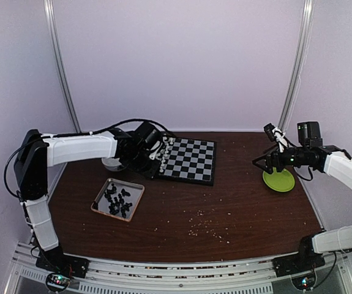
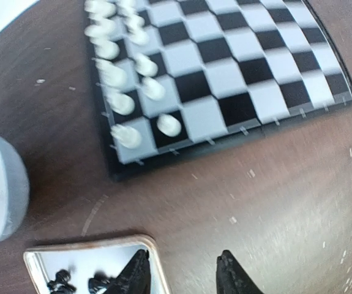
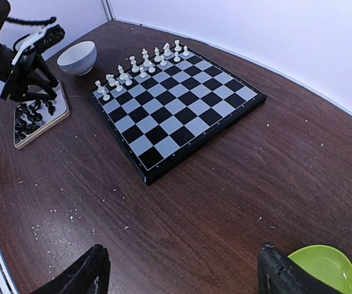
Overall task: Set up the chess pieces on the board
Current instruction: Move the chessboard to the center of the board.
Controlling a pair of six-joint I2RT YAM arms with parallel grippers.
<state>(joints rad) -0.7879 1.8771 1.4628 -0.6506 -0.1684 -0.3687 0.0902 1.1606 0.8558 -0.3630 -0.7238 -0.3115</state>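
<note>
The board (image 1: 191,160) lies at the back middle of the table. White chess pieces (image 1: 168,149) stand in two rows along its left edge (image 2: 120,79). Black chess pieces (image 1: 117,201) lie heaped in a silver tray (image 1: 136,193) in front of and left of the board. My left gripper (image 1: 152,162) hovers between the board and the tray. In the left wrist view it (image 2: 183,271) is open and empty, with one fingertip (image 2: 136,269) over the tray corner (image 2: 145,242). My right gripper (image 3: 185,272) stands wide open over the green plate at the right, holding nothing.
A white bowl (image 1: 111,163) sits left of the board, close to the left arm. A green plate (image 1: 278,180) lies under the right wrist. Pale crumbs (image 1: 203,228) are scattered over the brown table (image 1: 224,202) in front of the board.
</note>
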